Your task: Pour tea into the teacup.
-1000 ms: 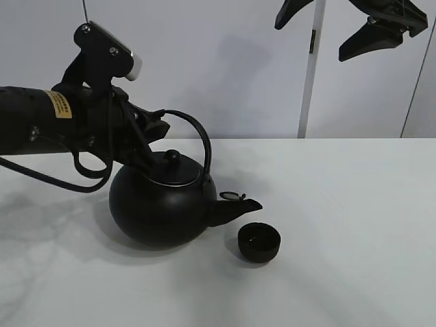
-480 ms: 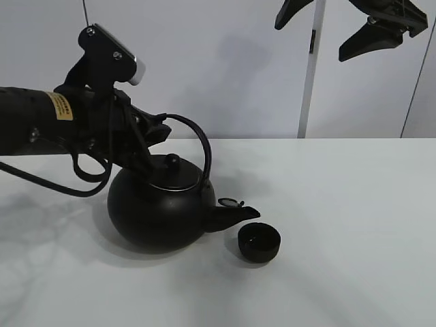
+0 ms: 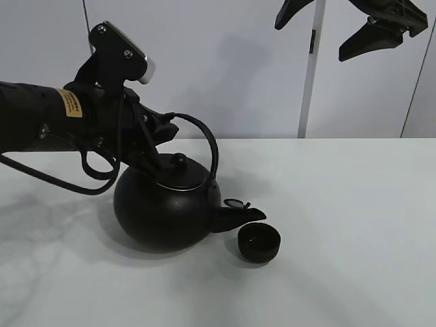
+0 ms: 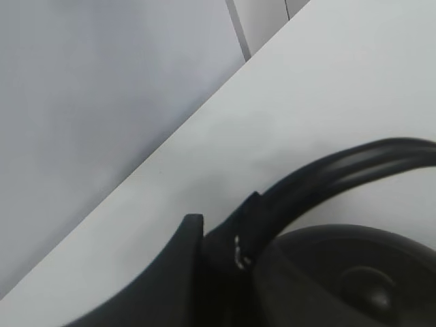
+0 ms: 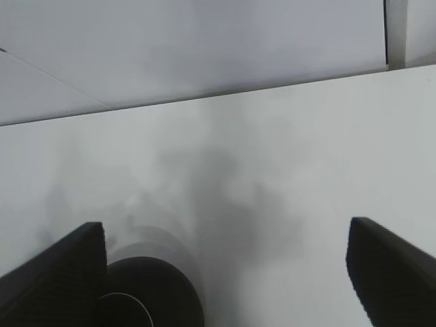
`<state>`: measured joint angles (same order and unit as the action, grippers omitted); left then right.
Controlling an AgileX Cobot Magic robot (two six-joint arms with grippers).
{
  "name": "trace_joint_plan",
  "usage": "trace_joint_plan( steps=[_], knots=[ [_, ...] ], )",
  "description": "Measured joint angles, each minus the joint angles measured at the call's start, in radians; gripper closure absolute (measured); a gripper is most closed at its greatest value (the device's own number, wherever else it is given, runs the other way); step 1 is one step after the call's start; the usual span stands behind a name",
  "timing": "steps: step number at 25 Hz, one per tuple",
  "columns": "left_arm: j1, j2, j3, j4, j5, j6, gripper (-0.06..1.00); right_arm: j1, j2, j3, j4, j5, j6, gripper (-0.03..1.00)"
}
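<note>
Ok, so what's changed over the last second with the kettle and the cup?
The left claw, shut on the handle, has carried the kettle slightly right and seemingly tipped it forward, so the spout has dropped closer to the teacup. No pouring tea is visible. The teacup has stayed put on the table, and the right claw stays open, raised high.

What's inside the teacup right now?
The teacup interior looks dark with a faint glint; black on black, so tea or empty cannot be told. No stream shows from the kettle spout.
</note>
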<state>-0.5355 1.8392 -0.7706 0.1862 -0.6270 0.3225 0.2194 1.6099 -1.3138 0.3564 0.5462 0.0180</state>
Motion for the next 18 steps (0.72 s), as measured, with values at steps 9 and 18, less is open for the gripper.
trace_joint_plan(
  steps=[9, 18],
  knots=[
    [-0.002, 0.0, -0.021, 0.0, 0.045, 0.025, 0.84, 0.0, 0.0, 0.0, 0.0, 0.0, 0.0, 0.31],
    [-0.005, 0.0, -0.027, 0.0, 0.057, 0.043, 0.84, 0.0, 0.0, 0.0, 0.0, 0.0, 0.0, 0.31]
  ],
)
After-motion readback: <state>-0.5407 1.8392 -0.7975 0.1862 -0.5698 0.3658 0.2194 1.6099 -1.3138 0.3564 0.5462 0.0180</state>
